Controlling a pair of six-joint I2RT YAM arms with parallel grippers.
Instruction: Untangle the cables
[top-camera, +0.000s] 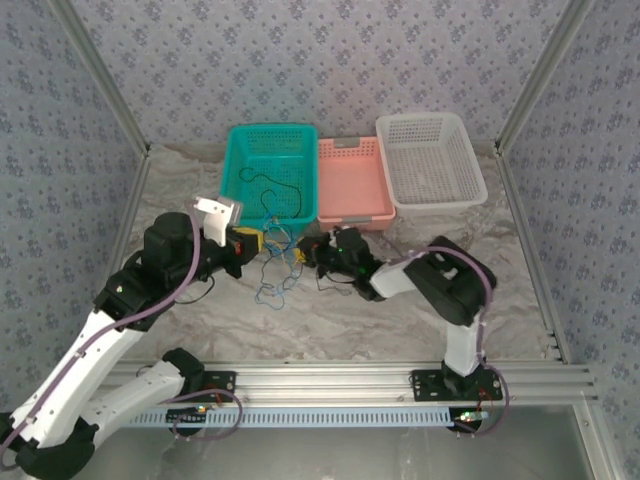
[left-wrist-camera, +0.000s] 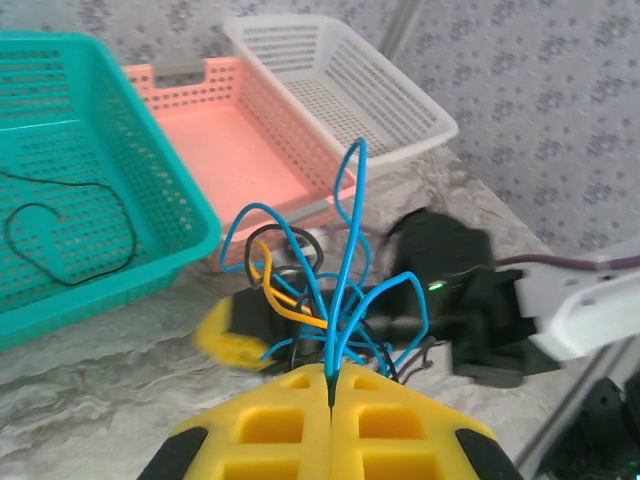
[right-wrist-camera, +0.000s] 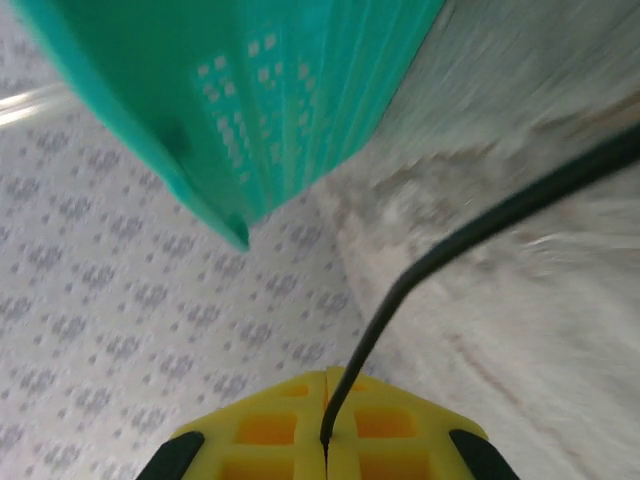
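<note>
Tightly, left pincer (left-wrist-camera: 330, 388) nips blue cable (left-wrist-camera: 346, 270) — right pincer (right-wrist-camera: 325, 432), black cable (right-wrist-camera: 500, 215).

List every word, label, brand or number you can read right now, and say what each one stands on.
No readable text anywhere.
Teal basket, pink basket, white basket: no print shows.
Left gripper, shut on the blue cable: plain yellow pads, no marking.
Right gripper, shut on the black cable: the same.
Right arm base: too small to tell any label.
</note>
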